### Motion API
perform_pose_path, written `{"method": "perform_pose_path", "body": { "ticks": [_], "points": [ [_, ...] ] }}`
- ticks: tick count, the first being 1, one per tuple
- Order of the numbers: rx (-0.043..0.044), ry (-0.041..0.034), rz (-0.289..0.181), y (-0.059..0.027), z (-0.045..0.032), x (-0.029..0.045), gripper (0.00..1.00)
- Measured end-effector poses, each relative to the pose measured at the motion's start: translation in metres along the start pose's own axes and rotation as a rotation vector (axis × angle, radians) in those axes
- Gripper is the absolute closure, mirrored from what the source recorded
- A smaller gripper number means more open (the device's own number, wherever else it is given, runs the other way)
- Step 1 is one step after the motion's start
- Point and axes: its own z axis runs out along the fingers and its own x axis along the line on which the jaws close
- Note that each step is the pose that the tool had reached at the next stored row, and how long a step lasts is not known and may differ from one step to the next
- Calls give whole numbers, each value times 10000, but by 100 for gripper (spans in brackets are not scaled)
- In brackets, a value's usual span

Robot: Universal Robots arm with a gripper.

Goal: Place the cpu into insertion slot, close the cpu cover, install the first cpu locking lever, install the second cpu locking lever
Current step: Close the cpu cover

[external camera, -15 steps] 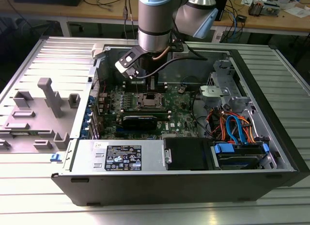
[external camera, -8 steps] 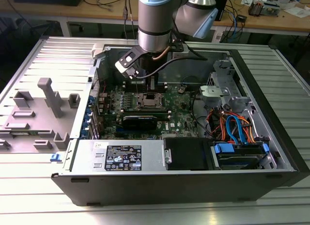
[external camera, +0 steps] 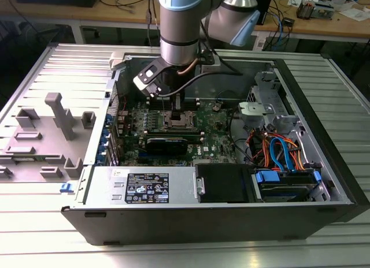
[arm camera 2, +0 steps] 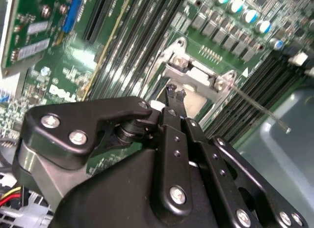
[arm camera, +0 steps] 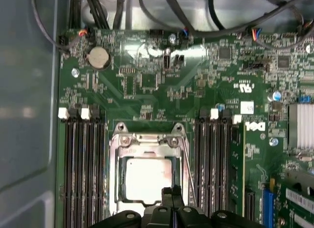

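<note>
The jaws of the gripper (external camera: 177, 108) hang directly above the insertion slot (external camera: 176, 120) in the exterior view, inside the open computer case (external camera: 324, 135) on the counter (external camera: 34, 233).

In the second wrist view the jaws are pinched together with nothing seen between them. Their tips are just over the slot's cpu cover (arm camera 2: 196, 73), and a thin lever rod (arm camera 2: 260, 110) slants away from the slot.

In the first wrist view the cpu (arm camera: 144, 176) lies flat in the slot and the cover seems down around it. The tips are at the cpu's edge. The rod's long axis runs along the slot's side, just beside them.
</note>
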Motion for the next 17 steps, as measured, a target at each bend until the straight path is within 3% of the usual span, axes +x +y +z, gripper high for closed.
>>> {"method": "perform_pose_path", "body": {
  "ticks": [4, 17],
  "points": [
    [-10, 28, -163, -72, 53, 2, 89],
    [-17, 29, -296, -104, 109, 83, 89]
  ]
}}
